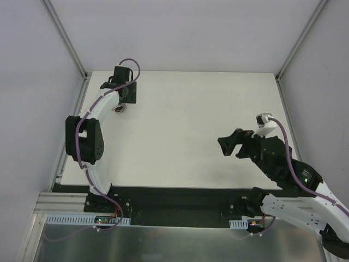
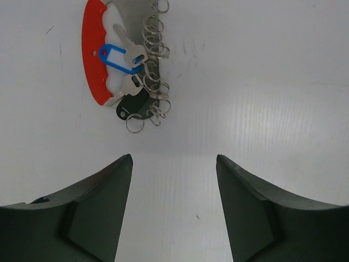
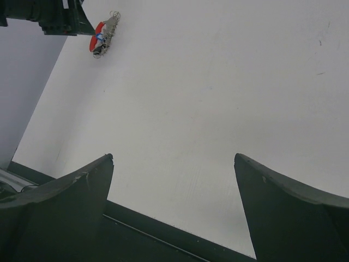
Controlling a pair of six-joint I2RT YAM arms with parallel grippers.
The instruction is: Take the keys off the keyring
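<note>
The keyring [image 2: 94,54] lies flat on the white table [image 1: 191,136] at the far left, its curved red tag beside a string of thin wire rings [image 2: 155,65]. Silvery keys [image 2: 126,46] lie across it, with a blue tag [image 2: 117,59] and a black tag [image 2: 133,106]. From above the bunch [image 1: 119,109] is tiny. My left gripper [image 2: 173,158] hovers just short of the bunch, which lies ahead and to its left. Its jaws stand apart with only bare table between them. My right gripper [image 1: 232,146] hangs open at the right, far from the bunch [image 3: 101,37].
Pale walls enclose the table on the left, back and right. The left arm [image 1: 82,136] arches along the table's left edge. A dark rail [image 1: 174,202] runs along the near edge between the two arm bases.
</note>
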